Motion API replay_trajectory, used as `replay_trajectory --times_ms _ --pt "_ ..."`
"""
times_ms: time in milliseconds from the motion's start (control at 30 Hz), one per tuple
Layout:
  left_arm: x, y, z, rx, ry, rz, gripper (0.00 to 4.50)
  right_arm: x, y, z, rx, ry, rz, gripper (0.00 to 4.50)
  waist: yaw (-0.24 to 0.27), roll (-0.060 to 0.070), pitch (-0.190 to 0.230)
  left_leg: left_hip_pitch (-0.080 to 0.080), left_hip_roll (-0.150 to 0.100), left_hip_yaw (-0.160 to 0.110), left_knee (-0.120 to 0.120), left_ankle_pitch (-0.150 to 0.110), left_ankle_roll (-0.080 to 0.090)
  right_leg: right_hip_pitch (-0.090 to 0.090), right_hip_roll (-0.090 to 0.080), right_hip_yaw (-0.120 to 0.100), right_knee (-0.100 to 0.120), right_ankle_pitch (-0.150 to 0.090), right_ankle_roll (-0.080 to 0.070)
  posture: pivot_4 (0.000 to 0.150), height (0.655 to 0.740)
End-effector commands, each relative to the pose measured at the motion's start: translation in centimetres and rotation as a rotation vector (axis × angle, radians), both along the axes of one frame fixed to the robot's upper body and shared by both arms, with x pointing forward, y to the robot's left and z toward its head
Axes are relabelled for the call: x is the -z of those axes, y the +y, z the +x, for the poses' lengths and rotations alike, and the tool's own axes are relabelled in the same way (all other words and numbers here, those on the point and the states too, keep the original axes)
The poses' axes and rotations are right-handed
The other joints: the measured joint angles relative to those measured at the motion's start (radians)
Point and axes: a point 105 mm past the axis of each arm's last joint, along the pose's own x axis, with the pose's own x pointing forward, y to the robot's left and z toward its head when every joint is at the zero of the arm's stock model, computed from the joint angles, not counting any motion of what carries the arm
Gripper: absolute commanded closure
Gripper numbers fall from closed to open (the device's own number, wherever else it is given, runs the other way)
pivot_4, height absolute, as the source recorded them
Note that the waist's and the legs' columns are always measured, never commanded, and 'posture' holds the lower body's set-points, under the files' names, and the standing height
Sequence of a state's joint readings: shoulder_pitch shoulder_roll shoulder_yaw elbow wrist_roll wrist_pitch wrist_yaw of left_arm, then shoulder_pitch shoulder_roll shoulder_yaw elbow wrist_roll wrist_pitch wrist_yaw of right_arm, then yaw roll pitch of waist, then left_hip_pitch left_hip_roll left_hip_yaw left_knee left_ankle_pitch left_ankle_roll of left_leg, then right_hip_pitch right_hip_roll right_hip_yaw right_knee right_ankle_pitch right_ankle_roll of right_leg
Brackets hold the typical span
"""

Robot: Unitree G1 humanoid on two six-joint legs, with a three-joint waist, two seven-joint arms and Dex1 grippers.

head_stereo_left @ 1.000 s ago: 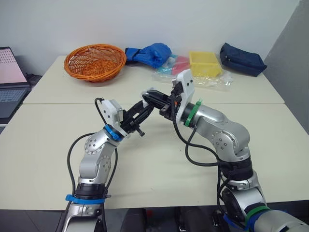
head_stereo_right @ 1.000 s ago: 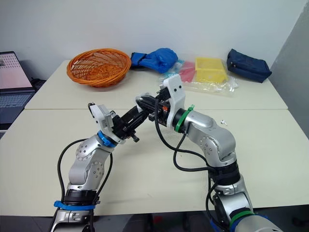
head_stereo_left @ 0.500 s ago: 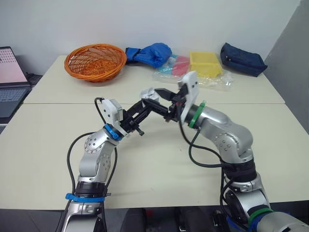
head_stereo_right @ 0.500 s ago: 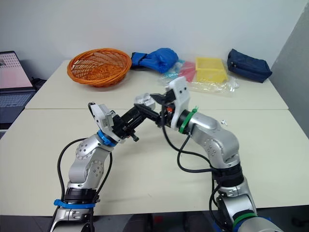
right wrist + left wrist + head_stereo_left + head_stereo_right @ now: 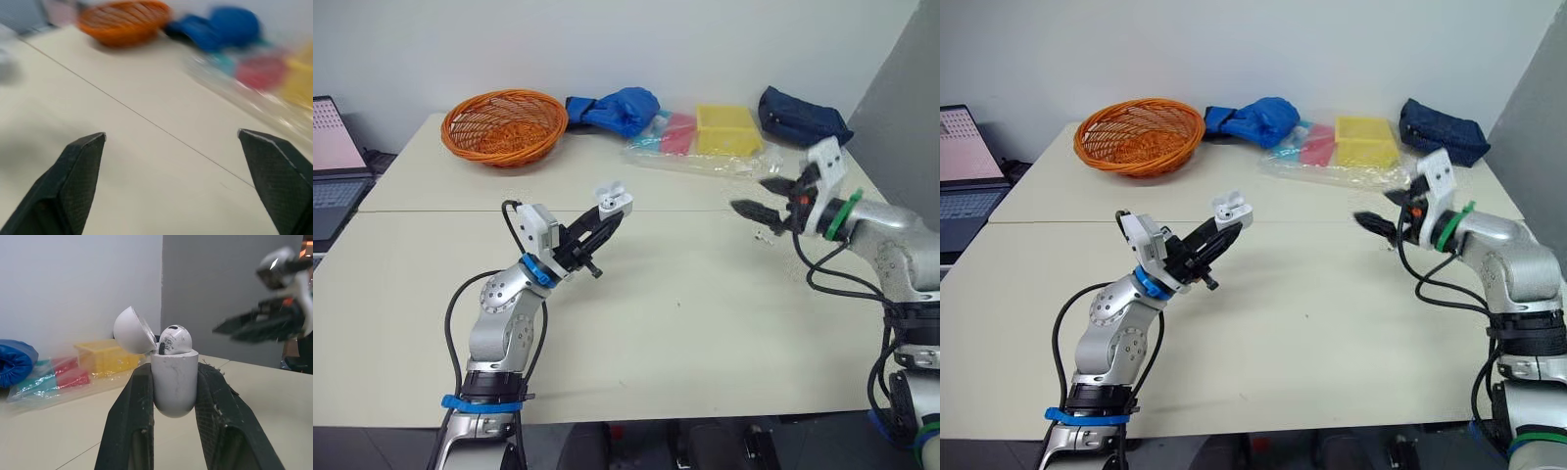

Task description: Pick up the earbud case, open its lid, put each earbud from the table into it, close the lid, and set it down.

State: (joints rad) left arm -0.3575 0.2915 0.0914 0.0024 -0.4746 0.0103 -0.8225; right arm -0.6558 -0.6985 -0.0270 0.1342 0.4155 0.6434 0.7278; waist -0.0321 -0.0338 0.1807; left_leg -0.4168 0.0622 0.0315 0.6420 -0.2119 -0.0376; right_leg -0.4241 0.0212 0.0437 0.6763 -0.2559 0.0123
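Now my left jaws pinch the open earbud case aloft; right jaws spread at 3 o'clock, near the surface edge

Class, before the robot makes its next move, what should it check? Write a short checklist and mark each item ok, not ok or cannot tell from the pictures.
1. The small white earbud case is clamped between the fingers of the left gripper: ok.
2. The case's lid is open: ok.
3. One white earbud sits in the case: ok.
4. The right gripper is open and empty: ok.
5. The right gripper is well apart from the case: ok.
6. The second earbud is located on the cream table: cannot tell.
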Motion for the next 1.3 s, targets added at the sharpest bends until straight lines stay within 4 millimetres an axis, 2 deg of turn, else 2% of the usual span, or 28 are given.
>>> replay_trajectory --times_ms 33,100,333,467,633,733,833,1133,1167,1300 --pt "-1.5 -0.1 -0.7 0.008 -0.070 -0.012 3.75 1.8 -1.4 1.2 0.049 -0.017 -0.112 0.07 -0.004 0.000 0.000 0.000 0.000 0.000 0.000 0.000 0.000 0.000 0.000 0.000 0.000 0.000 0.000 0.150 0.7400" --pt "-1.6 -0.1 -0.8 0.009 -0.070 -0.012 3.75 3.1 -1.8 1.4 0.054 0.009 -0.147 0.07 -0.004 0.000 0.000 0.000 0.000 0.001 -0.001 0.000 0.000 -0.001 0.001 0.001 0.000 0.000 0.000 0.150 0.7400" --pt "-1.7 -0.1 -0.7 0.010 -0.074 -0.003 3.75 5.4 -2.9 3.2 0.071 0.057 -0.225 0.07 -0.003 0.001 0.000 0.000 0.000 0.001 0.000 0.000 0.000 -0.001 0.000 0.000 0.001 0.000 0.000 0.150 0.7400" --pt "-1.8 -0.2 -0.8 0.010 -0.075 -0.001 3.75 6.2 -3.4 4.1 0.096 0.095 -0.201 0.07 -0.002 0.001 0.000 0.000 0.000 0.001 0.001 0.000 0.000 -0.001 0.001 0.000 0.001 0.000 0.000 0.150 0.7400" --pt "-1.8 -0.1 -1.0 0.007 -0.075 -0.001 3.75 7.8 -4.3 4.1 0.103 0.147 -0.221 0.07 0.000 0.001 0.000 0.000 0.000 0.001 0.000 0.000 0.000 -0.001 0.000 0.000 0.000 0.000 0.000 0.150 0.7400" --pt "-1.9 -0.1 -0.9 0.003 -0.076 -0.001 3.75 8.0 -4.3 4.3 0.124 0.189 -0.157 0.07 0.000 0.001 0.000 0.000 0.000 0.002 0.000 0.000 0.000 0.000 0.000 0.001 0.000 0.000 0.000 0.150 0.7400" --pt "-2.0 -0.2 -0.9 0.003 -0.080 -0.003 3.75 8.4 -4.4 4.3 0.123 0.213 -0.153 0.64 0.000 0.001 0.000 0.001 0.000 0.001 0.001 0.000 0.000 0.000 0.000 0.000 0.001 0.000 0.000 0.150 0.7400" --pt "-2.1 -0.3 -0.9 0.002 -0.079 -0.008 3.75 8.7 -4.7 4.4 0.120 0.208 -0.194 3.97 0.000 0.001 0.000 0.002 0.000 0.001 0.002 0.000 0.000 0.001 0.000 0.000 0.002 0.000 0.000 0.150 0.7400" --pt "-2.1 -0.4 -0.9 0.002 -0.078 -0.009 3.75 8.7 -4.8 4.4 0.123 0.208 -0.196 4.10 0.000 0.001 0.000 0.002 0.000 0.001 0.002 0.000 0.000 0.001 0.000 0.001 0.002 0.000 0.000 0.150 0.7400" --pt "-2.1 -0.2 -0.7 -0.001 -0.078 -0.007 3.75 8.6 -5.1 4.3 0.119 0.205 -0.202 4.09 0.000 0.001 0.000 0.002 0.000 0.001 0.002 0.000 0.000 0.001 0.000 0.000 0.002 0.000 0.000 0.150 0.7400"
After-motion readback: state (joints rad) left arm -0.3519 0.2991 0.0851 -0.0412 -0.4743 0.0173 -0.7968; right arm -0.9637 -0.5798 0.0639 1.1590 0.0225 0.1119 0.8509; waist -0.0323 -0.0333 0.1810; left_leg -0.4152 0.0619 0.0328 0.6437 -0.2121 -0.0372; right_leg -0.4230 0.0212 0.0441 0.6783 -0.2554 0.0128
